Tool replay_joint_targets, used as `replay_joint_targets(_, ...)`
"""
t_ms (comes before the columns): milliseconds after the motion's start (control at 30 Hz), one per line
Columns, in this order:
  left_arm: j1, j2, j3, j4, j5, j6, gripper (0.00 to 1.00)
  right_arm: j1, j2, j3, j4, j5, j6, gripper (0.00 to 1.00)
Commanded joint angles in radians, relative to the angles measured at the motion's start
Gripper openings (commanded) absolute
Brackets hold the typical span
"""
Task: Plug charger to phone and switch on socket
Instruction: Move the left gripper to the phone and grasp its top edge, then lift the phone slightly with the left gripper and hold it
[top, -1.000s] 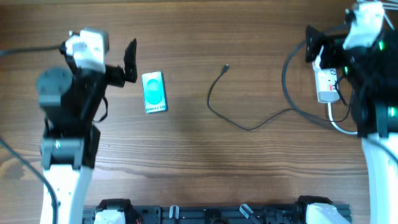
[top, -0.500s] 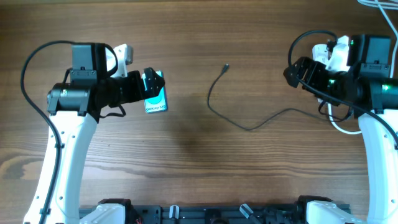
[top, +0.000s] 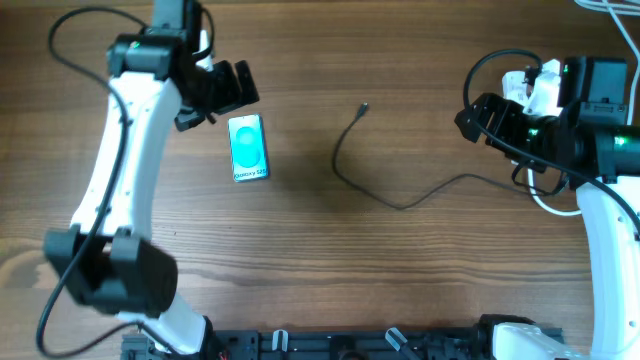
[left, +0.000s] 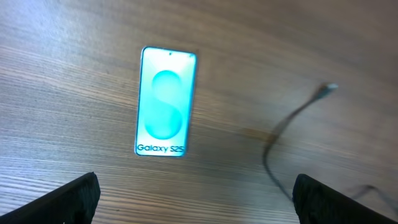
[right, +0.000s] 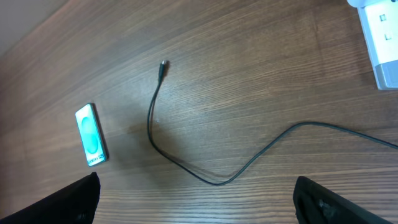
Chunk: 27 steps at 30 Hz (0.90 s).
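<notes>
The phone lies flat on the wooden table with its cyan screen up; it also shows in the left wrist view and the right wrist view. The charger's black cable curves across the middle, and its connector tip lies free to the phone's right, also seen by the right wrist. The socket shows in the right wrist view's top right corner and also in the overhead view. My left gripper hangs open and empty just beyond the phone's far left. My right gripper is open and empty above the cable's right part.
The socket's white lead loops under the right arm near the table's right edge. The left arm's black cable arcs over the far left. The arms' base rail runs along the near edge.
My left arm has swung away from over the phone towards the far side, and the phone is now uncovered. My right arm turned in a second ago and has since stayed still.
</notes>
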Motion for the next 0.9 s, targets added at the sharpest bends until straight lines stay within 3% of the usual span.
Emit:
replay_joint_targets(0, -0.005, 0.15, 0.01, -0.019, -0.087, 0.008, 0.99, 0.003, -0.016, 0.013, -0.011, -0.011, 0.003, 1.0)
replay_joint_targets(333, -0.011, 0.363, -0.003, 0.091, -0.098, 0.068, 0.99, 0.003, -0.008, 0.012, -0.038, 0.03, 0.003, 1.0)
replay_joint_targets(700, -0.019, 0.386, -0.198, 0.282, -0.097, 0.092, 0.99, 0.003, -0.008, 0.012, -0.048, 0.038, -0.005, 0.99)
replay_joint_targets(867, -0.027, 0.386, -0.222, 0.3, -0.097, 0.092, 0.99, 0.003, -0.008, 0.012, -0.048, 0.043, -0.004, 1.0)
